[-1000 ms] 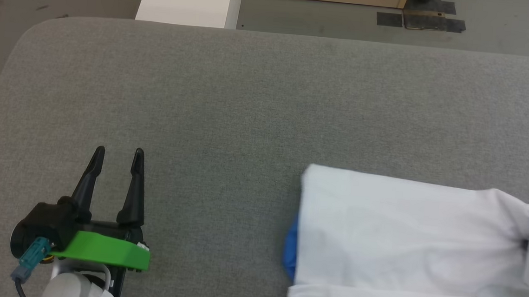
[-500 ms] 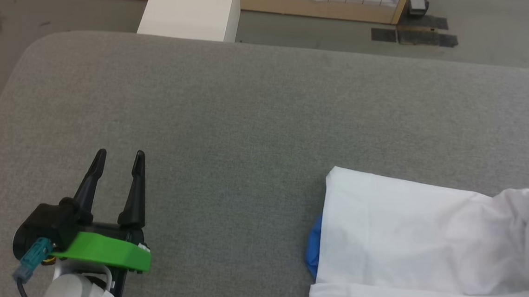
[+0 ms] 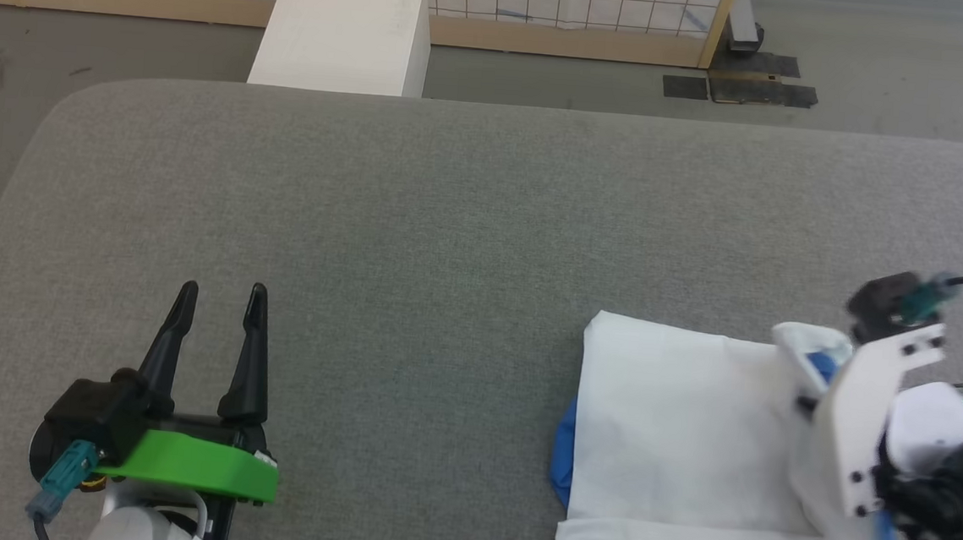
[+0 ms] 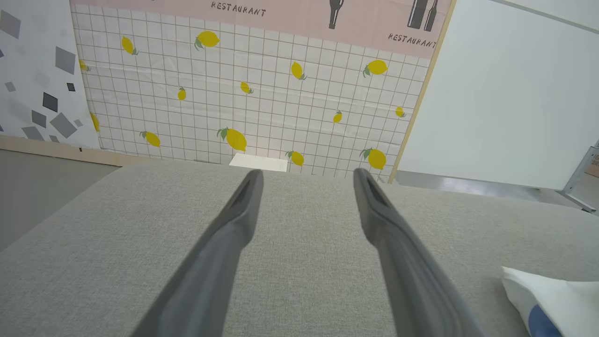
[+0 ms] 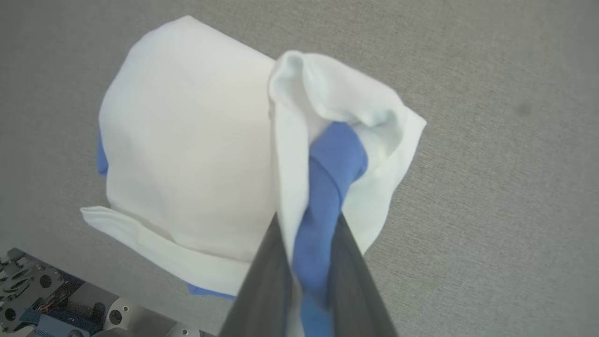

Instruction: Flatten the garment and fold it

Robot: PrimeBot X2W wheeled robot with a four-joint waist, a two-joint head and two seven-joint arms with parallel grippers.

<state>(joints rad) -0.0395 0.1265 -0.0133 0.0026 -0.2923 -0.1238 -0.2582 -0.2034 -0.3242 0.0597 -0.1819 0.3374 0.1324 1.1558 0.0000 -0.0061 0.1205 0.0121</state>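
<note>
The garment (image 3: 674, 427) lies at the right of the grey table (image 3: 451, 217), white on top with blue showing at its left and near edges. My right gripper (image 3: 816, 387) holds the garment's right end lifted above the flat part. In the right wrist view the right gripper (image 5: 311, 220) is shut on a bunched strip of blue and white cloth of the garment (image 5: 187, 140). My left gripper (image 3: 223, 290) stands open at the lower left, well apart from the cloth. In the left wrist view the left gripper (image 4: 307, 173) has nothing between its fingers, and a corner of the garment (image 4: 543, 295) shows at the lower right.
A white box (image 3: 341, 31) stands on the floor just past the table's far edge. Behind it is a tiled wall panel with lemons (image 4: 262, 103). Dark mats (image 3: 740, 89) lie on the floor at the back right. The table's far left corner is rounded.
The head camera has tilted up. My right gripper has come in from the right edge, lifting the garment's right end and carrying it left over the white body. The left gripper has stayed put.
</note>
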